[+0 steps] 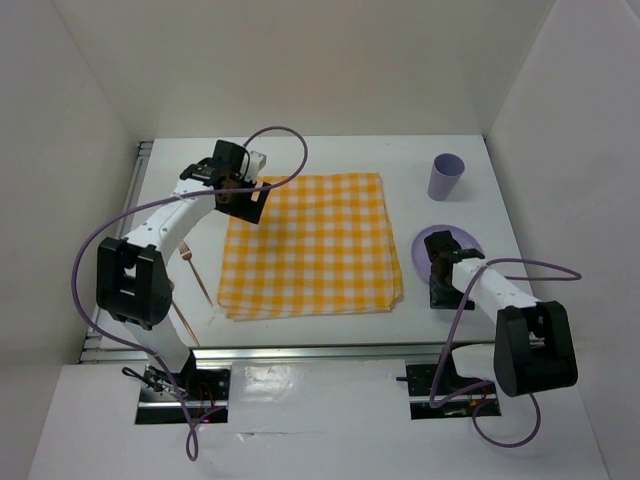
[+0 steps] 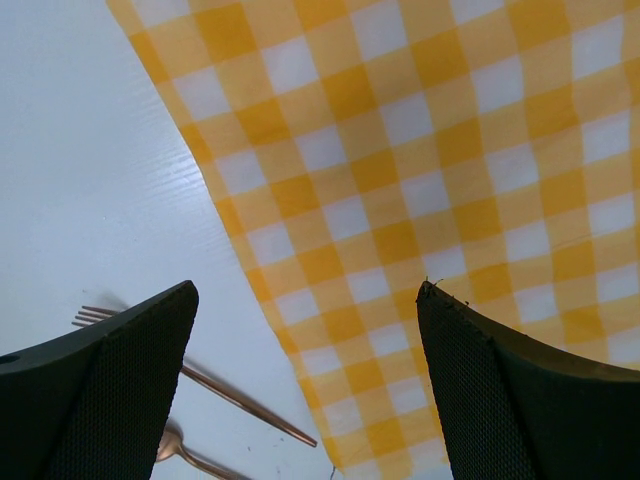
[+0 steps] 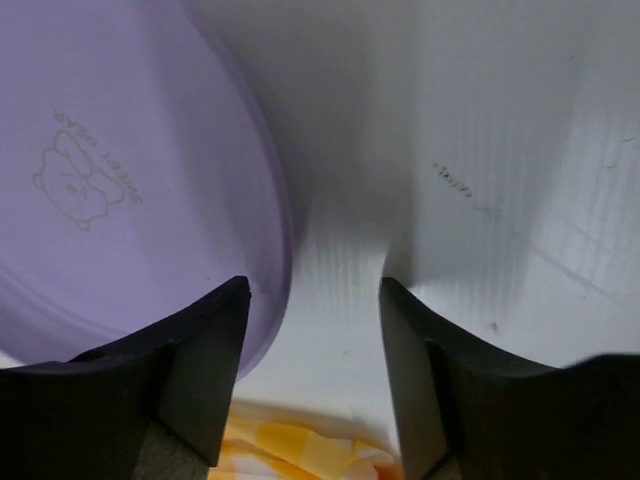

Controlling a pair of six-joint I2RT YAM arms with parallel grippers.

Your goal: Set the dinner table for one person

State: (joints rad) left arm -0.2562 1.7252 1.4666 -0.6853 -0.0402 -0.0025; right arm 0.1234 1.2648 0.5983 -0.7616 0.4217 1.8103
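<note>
Copper fork (image 1: 198, 278) and spoon (image 1: 186, 325) lie on the white dinner table (image 1: 400, 160), left of the checked cloth (image 1: 310, 245) spread at its middle. Right of the cloth, right gripper (image 3: 312, 285) is spread, straddling the rim of the purple plate (image 1: 462, 240). Left gripper (image 2: 307, 287) gapes wide above the cloth's far-left corner. Purple cup (image 1: 446, 177) stands beyond the plate.
</note>
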